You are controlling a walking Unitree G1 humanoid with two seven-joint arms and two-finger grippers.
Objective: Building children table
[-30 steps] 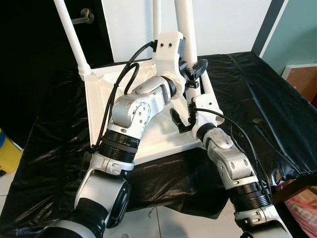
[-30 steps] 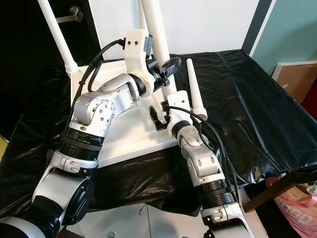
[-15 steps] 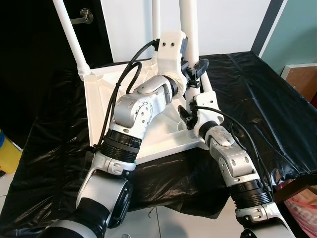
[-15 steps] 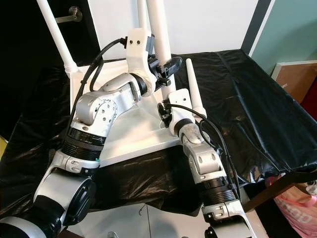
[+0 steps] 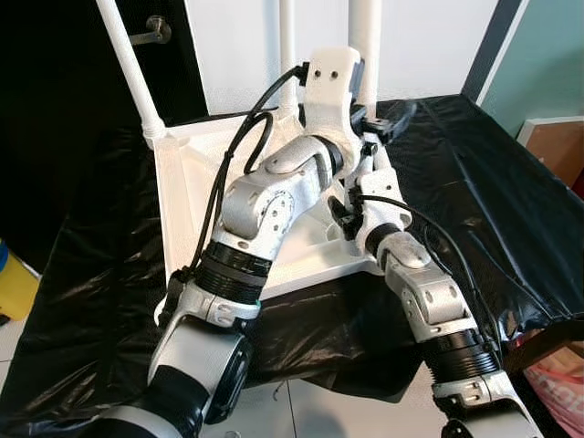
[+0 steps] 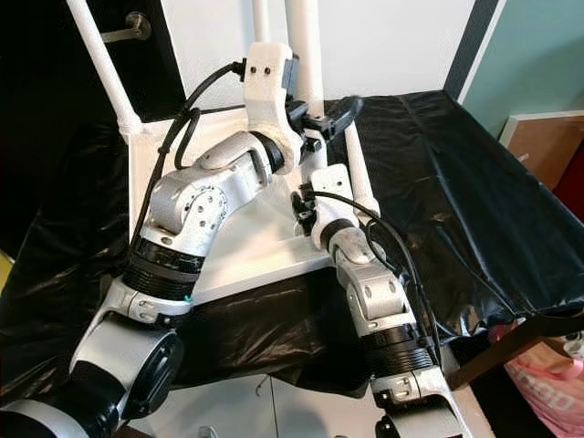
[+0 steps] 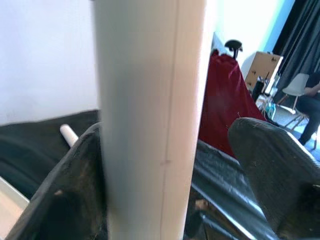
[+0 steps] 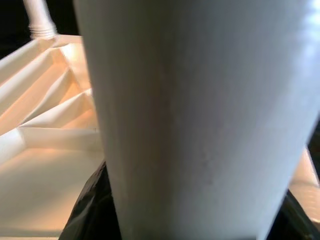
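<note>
A white children's table top point(image 5: 182, 182) lies upside down on a black plastic sheet point(image 5: 474, 182). Two white legs stand on it, one at the far left corner point(image 5: 132, 73) and one at the back point(image 5: 288, 36). A third leg point(image 5: 370, 27) stands upright near the front right corner. High on it, my left gripper point(image 5: 379, 117) is open: one finger point(image 7: 65, 190) touches the leg point(image 7: 150, 125), the other stands apart. My right gripper point(image 5: 342, 208) is shut on the leg's base point(image 8: 200, 115). A loose leg point(image 6: 358, 173) lies beside the top.
The sheet covers a work table whose front edge runs just below the white top. A dark door with a metal handle point(image 5: 151, 35) is behind on the left. A brown box point(image 5: 557, 146) stands at the right, a pink bag point(image 5: 557, 383) lower right, and a yellow object point(image 5: 14, 283) at the left.
The held leg and my left gripper have shifted to the right, and the leg stands more upright. My right gripper has stayed at the leg's base.
</note>
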